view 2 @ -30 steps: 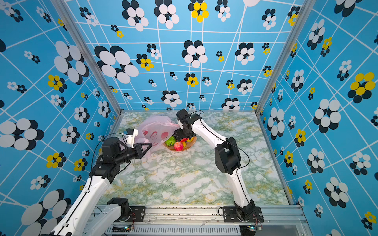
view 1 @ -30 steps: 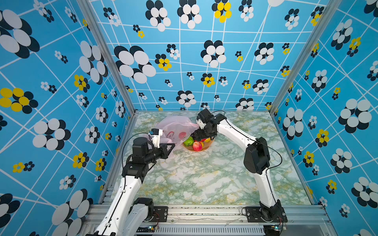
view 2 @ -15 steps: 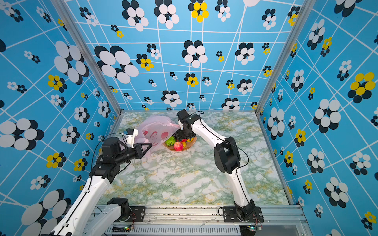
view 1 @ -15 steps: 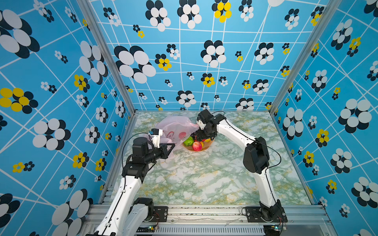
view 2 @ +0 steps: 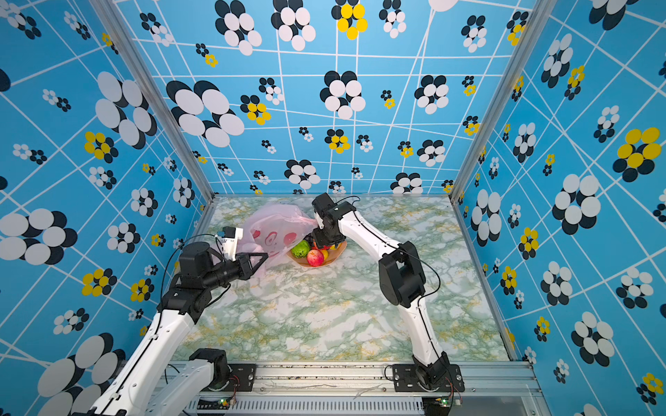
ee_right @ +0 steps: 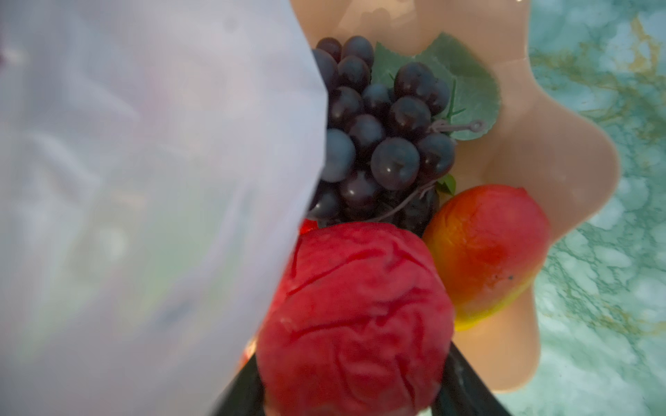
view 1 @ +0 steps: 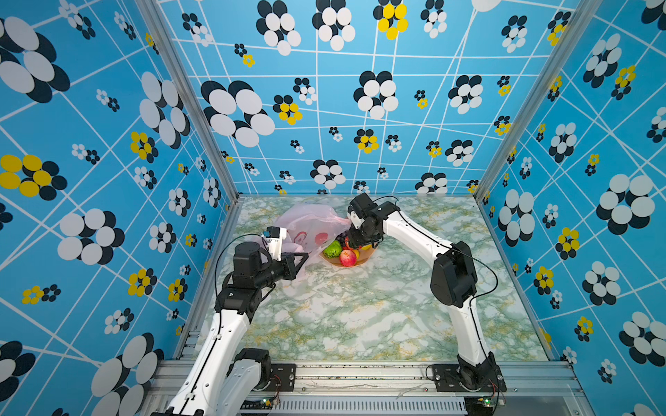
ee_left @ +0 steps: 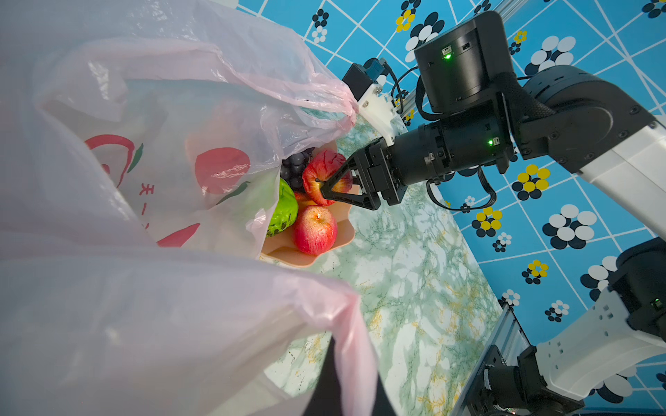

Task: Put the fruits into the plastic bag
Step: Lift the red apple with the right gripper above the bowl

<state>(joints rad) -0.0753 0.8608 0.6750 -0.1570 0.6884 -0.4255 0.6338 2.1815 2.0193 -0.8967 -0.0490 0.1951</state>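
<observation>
Peach bowl (ee_left: 306, 257) holding grapes (ee_left: 294, 168), apple (ee_left: 315, 230), green fruit (ee_left: 284, 212), pink bag (ee_left: 162, 90) alongside

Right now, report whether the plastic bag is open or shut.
Open: in the left wrist view the plastic bag gapes, its edges wide apart.

Pale-pink see-through bag (ee_left: 173, 108), red fruit prints; wrinkly red apple (ee_right: 353, 317) in black claw (ee_left: 322, 185); purple grapes (ee_right: 378, 144), peach bowl (ee_right: 558, 162) beyond.

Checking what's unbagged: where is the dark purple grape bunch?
In both top views the grape bunch sits at the far left of the peach scalloped bowl, beside the translucent pink plastic bag.
</observation>
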